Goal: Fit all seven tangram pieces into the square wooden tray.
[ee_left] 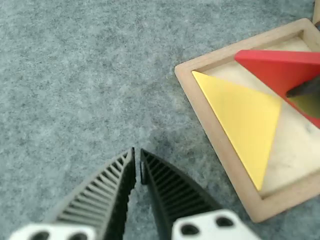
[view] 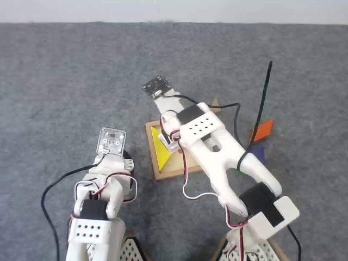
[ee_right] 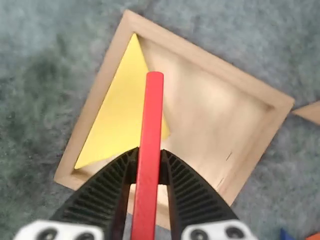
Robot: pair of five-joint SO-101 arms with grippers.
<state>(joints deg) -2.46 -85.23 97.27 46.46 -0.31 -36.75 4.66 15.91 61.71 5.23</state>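
Holds the red piece [ee_right: 152, 110] on edge, clamped in the right gripper [ee_right: 148, 152], above the tray [ee_right: 210, 64] beside the yellow triangle [ee_right: 122, 110], bare wood beyond.

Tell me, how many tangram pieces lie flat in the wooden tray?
1. The yellow triangle lies along one wall of the tray. The red piece is held on edge in the right hand, over it. The hand may hide others.

We see soft, even light over the grey felt tabletop [view: 65, 70], without hard glare. Faint shadows lie beneath the white left arm [view: 103, 185] and the white right arm [view: 223, 157]. The square wooden tray [ee_right: 210, 64] has a pale sheen on its bare floor, and the felt beside its edge is dimmer.
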